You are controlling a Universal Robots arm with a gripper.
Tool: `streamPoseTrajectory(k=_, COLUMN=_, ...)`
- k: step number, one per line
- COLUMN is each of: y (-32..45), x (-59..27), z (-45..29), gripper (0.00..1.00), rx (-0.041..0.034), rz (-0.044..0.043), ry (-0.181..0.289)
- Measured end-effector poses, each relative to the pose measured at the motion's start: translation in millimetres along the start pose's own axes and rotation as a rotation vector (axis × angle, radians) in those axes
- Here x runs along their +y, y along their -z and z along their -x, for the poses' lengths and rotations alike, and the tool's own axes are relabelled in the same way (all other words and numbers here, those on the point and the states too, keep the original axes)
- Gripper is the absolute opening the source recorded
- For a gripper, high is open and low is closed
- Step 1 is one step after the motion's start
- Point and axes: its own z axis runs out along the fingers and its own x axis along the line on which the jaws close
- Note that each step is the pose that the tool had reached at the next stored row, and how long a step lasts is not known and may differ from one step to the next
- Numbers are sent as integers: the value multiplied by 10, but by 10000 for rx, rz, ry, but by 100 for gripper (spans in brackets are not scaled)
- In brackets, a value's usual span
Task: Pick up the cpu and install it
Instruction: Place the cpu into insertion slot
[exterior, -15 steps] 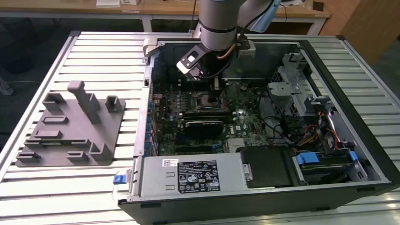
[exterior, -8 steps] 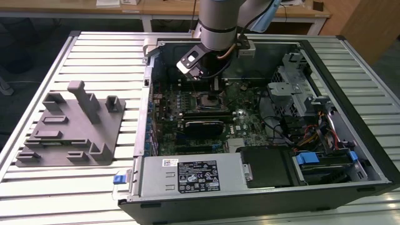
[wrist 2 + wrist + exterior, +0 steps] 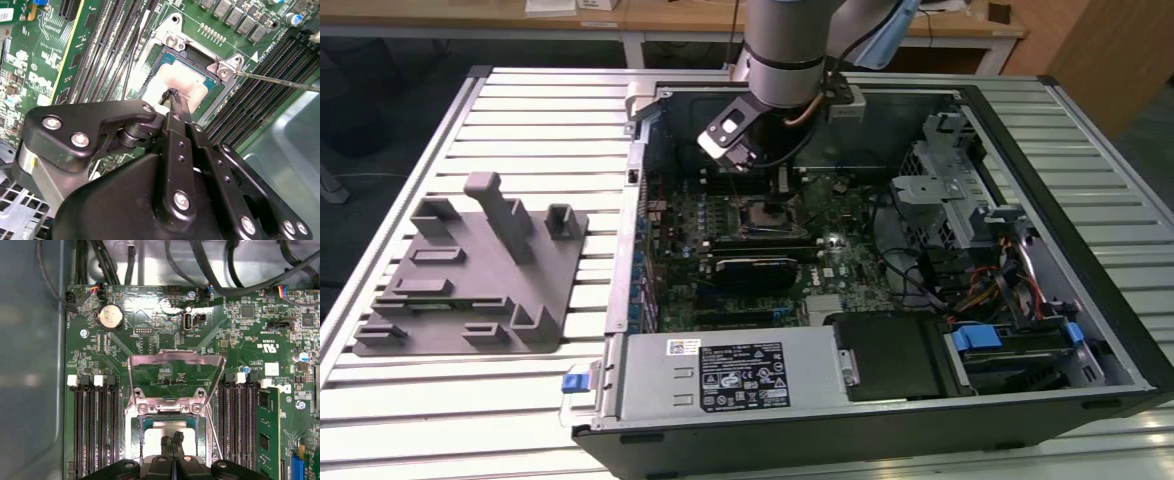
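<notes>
**Arm point(image 3: 787, 45) over the open computer case point(image 3: 854, 440), gripper point(image 3: 172, 96) lowered above the motherboard point(image 3: 150, 340).** In both wrist views the two black fingers are drawn together, their tips meeting with nothing seen between them. The cpu point(image 3: 152, 440) (silvery-grey top, teal-green rim) lies flat inside the socket frame point(image 3: 165, 407), directly beneath the fingertips. Whether the tips press on its top or hover just above it cannot be told. The hinged load plate point(image 3: 175, 356) stands raised just beyond the fingertips. In the second wrist view a thin metal lever point(image 3: 280, 80) slants away from a socket corner to one side of the fingers. Rows of black memory slots point(image 3: 95, 430) flank the fingers on both sides, one slot holding a green module point(image 3: 265, 435). A round coin cell point(image 3: 110, 317) sits farther out, past the load plate. In the exterior view a grey fixture point(image 3: 467, 270) rests on the slatted table point(image 3: 520, 110), well apart from the fingers, to the exterior view's left of the case.
</notes>
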Motion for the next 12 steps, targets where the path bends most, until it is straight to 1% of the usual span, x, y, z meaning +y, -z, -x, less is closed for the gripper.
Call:
streamPoseTrajectory(k=3, y=24, x=0, z=1, gripper=11, rx=22, rz=3, ry=39)
streamPoseTrajectory(k=12, y=192, x=4, z=8, gripper=11, rx=31, rz=3, ry=42)
